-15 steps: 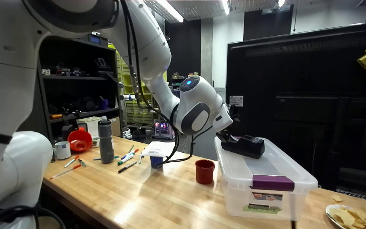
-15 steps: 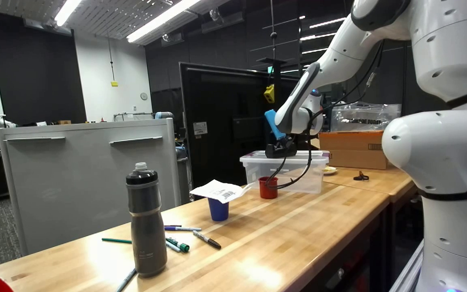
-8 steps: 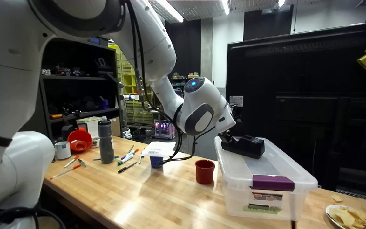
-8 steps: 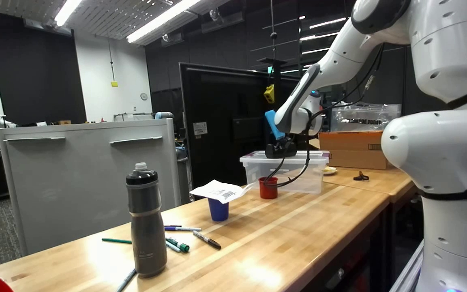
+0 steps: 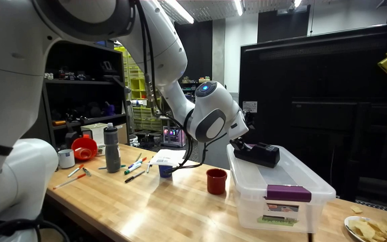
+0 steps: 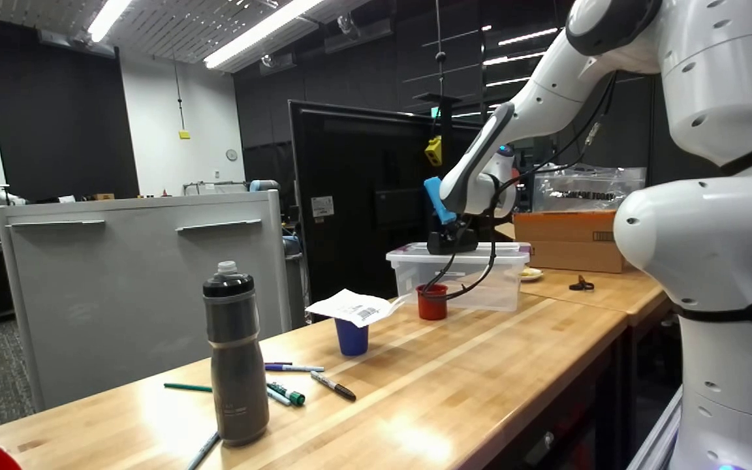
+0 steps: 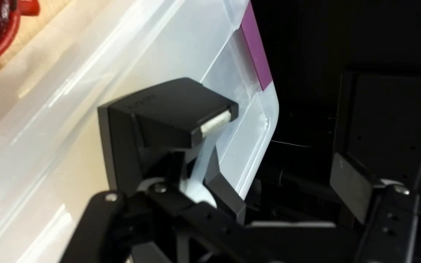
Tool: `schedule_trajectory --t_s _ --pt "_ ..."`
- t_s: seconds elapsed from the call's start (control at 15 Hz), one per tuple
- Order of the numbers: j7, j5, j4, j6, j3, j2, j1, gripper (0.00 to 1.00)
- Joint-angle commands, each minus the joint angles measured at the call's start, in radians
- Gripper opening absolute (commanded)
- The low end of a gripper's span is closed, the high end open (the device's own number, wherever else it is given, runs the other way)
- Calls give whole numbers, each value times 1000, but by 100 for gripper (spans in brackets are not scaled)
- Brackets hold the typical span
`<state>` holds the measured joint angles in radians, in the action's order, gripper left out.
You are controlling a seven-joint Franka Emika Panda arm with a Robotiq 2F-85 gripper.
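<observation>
My gripper (image 7: 291, 188) stands open, with nothing between its fingers. Close by is a black tape dispenser (image 7: 166, 106), lying on the lid (image 7: 199, 40) of a clear plastic bin (image 5: 277, 208) with purple latches. In the wrist view the left finger (image 7: 225, 190) is right beside the dispenser's white tape roll (image 7: 199, 193); whether they touch, I cannot tell. The right finger (image 7: 353, 188) hangs over the dark area past the lid's edge. In both exterior views the wrist is tilted just above the dispenser (image 6: 451, 243), and the fingertips are mostly hidden.
Beside the bin stands a red mug (image 5: 216, 181). A blue cup (image 5: 165, 171) has paper (image 5: 169, 157) on top, with arm cables hanging near it. A grey bottle (image 6: 235, 359), several pens and a plate of chips (image 5: 370, 230) share the table. A large black screen (image 5: 324, 114) rises behind.
The arm and wrist have shifted slightly over the last second. The gripper has stayed open, and the dispenser, bin and mug have not moved.
</observation>
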<state>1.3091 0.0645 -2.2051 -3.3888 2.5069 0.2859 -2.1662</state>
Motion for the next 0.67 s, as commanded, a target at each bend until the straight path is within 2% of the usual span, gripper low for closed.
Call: schedule_trajectory --t_s 0.0,0.6 --pt "11 -3 10 20 -24 3 13 100" --pt "10 -8 57 56 -60 66 58 100"
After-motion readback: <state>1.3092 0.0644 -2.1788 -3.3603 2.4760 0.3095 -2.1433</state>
